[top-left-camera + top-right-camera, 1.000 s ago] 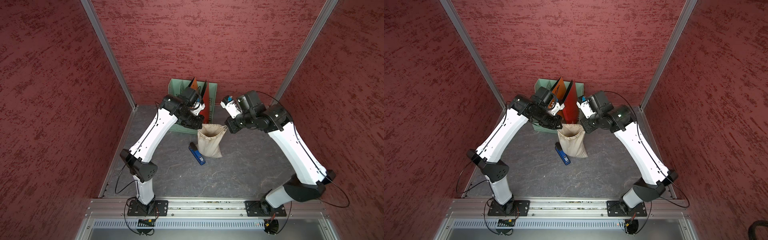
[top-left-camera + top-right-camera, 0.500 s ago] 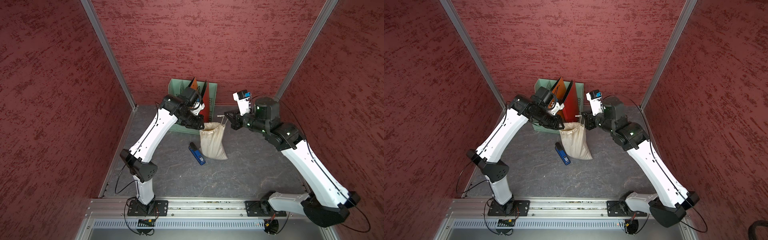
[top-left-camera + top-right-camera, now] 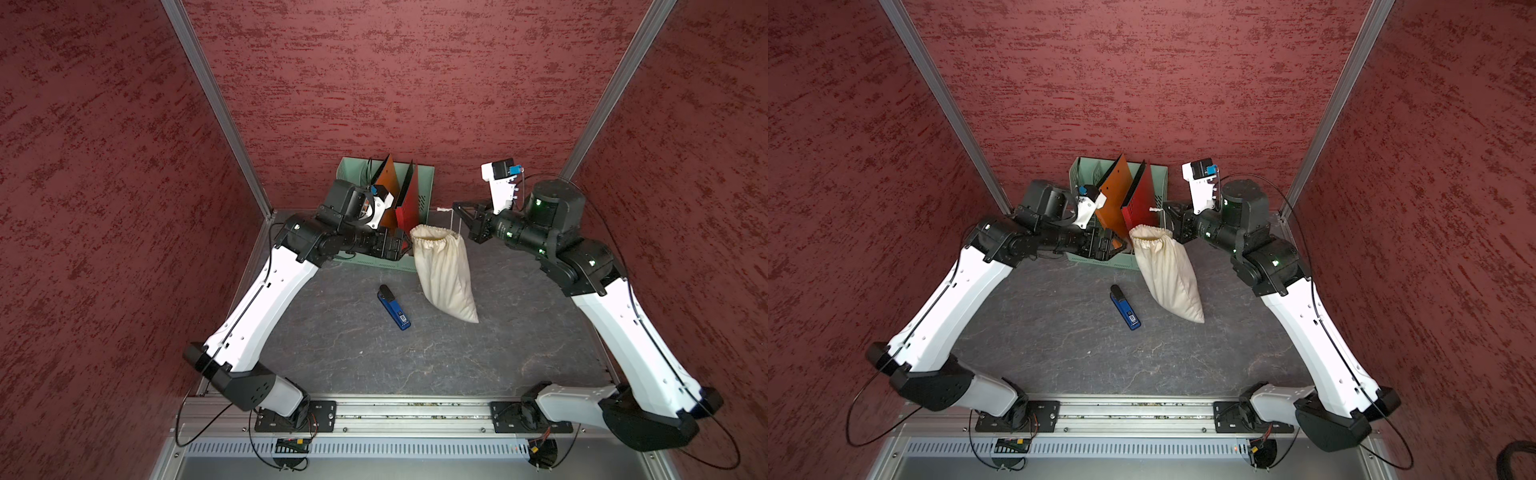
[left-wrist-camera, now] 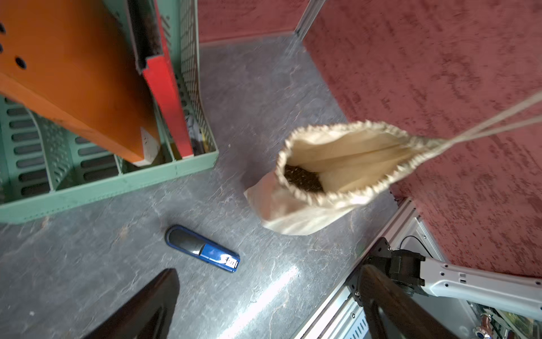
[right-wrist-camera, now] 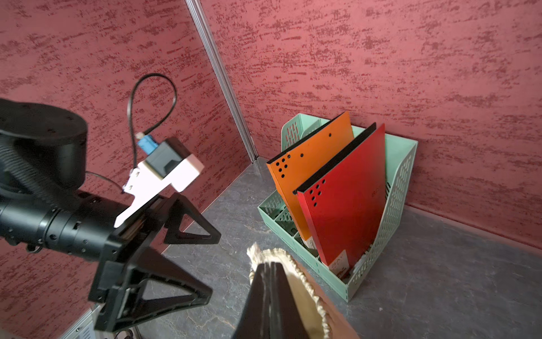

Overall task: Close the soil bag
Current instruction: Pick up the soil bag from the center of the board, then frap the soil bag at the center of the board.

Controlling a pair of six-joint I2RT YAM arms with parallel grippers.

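Your left hand (image 3: 404,246) stands with its jaws wide apart, gripping nothing. The ruffled neck of the soil bag (image 3: 446,274) sits just beyond its fingertips, clear of them. Your right hand (image 5: 268,268) is pinched together on the drawstring (image 4: 487,124), which runs taut from the bag's neck up to it. The bag hangs in the air below the right hand, its mouth partly gathered and dark soil showing inside. A blue stapler (image 3: 394,307) lies below the left hand, near the bag.

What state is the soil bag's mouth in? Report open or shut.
Open: in the left wrist view the soil bag gapes at its ruffled neck, dark soil showing inside, drawstring taut.
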